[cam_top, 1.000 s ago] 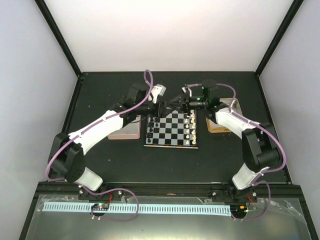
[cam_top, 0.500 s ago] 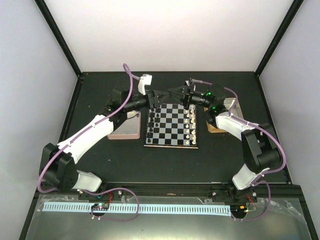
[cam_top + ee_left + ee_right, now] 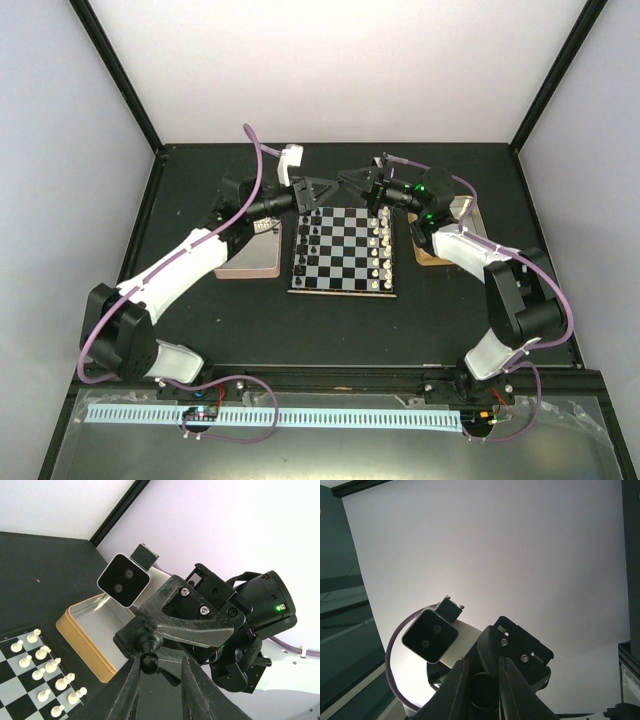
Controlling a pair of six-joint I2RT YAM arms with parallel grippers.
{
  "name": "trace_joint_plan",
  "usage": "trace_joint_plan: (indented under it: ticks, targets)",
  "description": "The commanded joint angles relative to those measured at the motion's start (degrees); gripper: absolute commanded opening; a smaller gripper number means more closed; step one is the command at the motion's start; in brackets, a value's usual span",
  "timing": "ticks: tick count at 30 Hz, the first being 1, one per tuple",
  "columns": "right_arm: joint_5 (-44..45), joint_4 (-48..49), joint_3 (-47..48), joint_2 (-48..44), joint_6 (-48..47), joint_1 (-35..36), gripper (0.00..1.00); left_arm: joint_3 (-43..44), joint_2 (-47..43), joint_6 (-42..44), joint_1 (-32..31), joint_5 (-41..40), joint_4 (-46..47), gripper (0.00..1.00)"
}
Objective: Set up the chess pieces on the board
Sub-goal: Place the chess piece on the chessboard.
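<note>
Right gripper point(image 3: 483, 666) clamped on black chess piece point(image 3: 149, 652), mid-air just past far edge of board point(image 3: 345, 260). Left gripper point(image 3: 160, 661) straddles same piece, gap narrow; can't tell if touching. Piece axis looks roughly along left gripper's reach. Other black pieces point(image 3: 303, 250) line board's left side; my left arm nearer. Matte black table point(image 3: 330, 330), open air around; gold tin point(image 3: 75, 635) to right.
</note>
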Motion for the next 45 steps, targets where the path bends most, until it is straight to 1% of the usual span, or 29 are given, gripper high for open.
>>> trace_joint_plan:
  ticks: [1, 5, 8, 10, 13, 14, 21, 23, 25, 26, 28, 30, 32, 34, 37, 39, 41, 42, 45]
  targets:
    - [0.16, 0.91, 0.00, -1.56, -0.16, 0.05, 0.04, 1.51, 0.86, -0.46, 0.22, 2.06, 3.32, 0.24]
    - [-0.65, -0.09, 0.33, -1.78, -0.90, 0.02, 0.04, 1.84, 1.56, -0.60, 0.22, 2.18, 3.71, 0.27]
    - [-1.17, -0.33, 0.29, -1.77, -1.15, 0.04, 0.04, 2.32, 2.05, -0.49, 0.21, 2.19, 3.56, 0.26]
    - [-1.51, -0.40, 0.31, -1.74, -1.17, 0.04, 0.04, 2.42, 2.12, -0.44, 0.28, 2.36, 3.78, 0.24]
    - [-1.93, -0.77, 0.22, -1.69, -1.40, 0.05, 0.04, 2.60, 2.47, -0.38, 0.25, 2.41, 4.03, 0.16]
    - [-2.08, -0.87, 0.24, -1.72, -1.45, 0.04, 0.04, 2.67, 2.51, -0.45, 0.23, 2.39, 4.01, 0.15]
    - [-3.30, -2.61, 0.29, -1.62, -2.59, 0.06, 0.05, 3.15, 2.93, 0.52, 0.35, 2.11, 3.70, 0.11]
    - [-3.52, -3.10, 0.34, -1.62, -2.94, 0.04, 0.05, 3.30, 3.05, 1.07, 0.39, 1.98, 3.15, 0.07]
    - [-3.70, -4.25, 0.47, -1.74, -3.92, 0.04, 0.08, 3.38, 3.07, 1.42, 0.48, 1.71, 2.33, 0.04]
    - [-3.87, -5.49, 0.72, -1.88, -4.66, 0.04, 0.12, 3.31, 3.13, 1.59, 0.62, 1.84, 1.83, 0.02]
    - [-4.01, -10.12, 1.17, -2.44, -7.92, 0.04, 0.24, 3.74, 3.07, 3.86, 0.79, 1.35, -2.06, 0.01]
    - [-3.74, -16.89, 2.05, -3.41, -12.93, -0.24, 0.38, 4.85, 2.77, 8.08, 0.87, -0.15, -8.82, 0.02]
    - [-3.19, -25.31, 3.50, -4.40, -19.83, -0.99, 0.50, 5.29, 2.25, 11.98, 0.85, -2.43, -15.75, 0.01]
    - [-1.61, -35.81, 5.30, -5.54, -28.09, -2.11, 0.57, 5.32, 1.65, 15.44, 0.83, -4.97, -22.73, 0.02]
    - [3.77, -55.78, 10.56, -6.61, -44.17, -3.70, 0.63, 5.15, 0.93, 19.56, 0.61, -9.12, -34.09, 0.02]
    - [8.40, -68.37, 14.12, -6.66, -52.84, -4.31, 0.64, 5.65, 1.07, 22.22, -0.15, -12.53, -41.06, 0.02]
    - [14.97, -76.21, 17.21, -6.59, -60.67, -4.49, 0.65, 6.20, 1.56, 24.03, -1.54, -16.66, -47.93, 0.02]
    - [17.69, -79.21, 18.42, -6.57, -63.19, -4.45, 0.65, 6.32, 1.81, 24.31, -2.64, -20.09, -50.79, 0.02]
    - [24.29, -84.87, 20.61, -6.80, -68.07, -4.44, 0.65, 5.40, 2.80, 24.58, -5.11, -24.54, -56.09, 0.01]
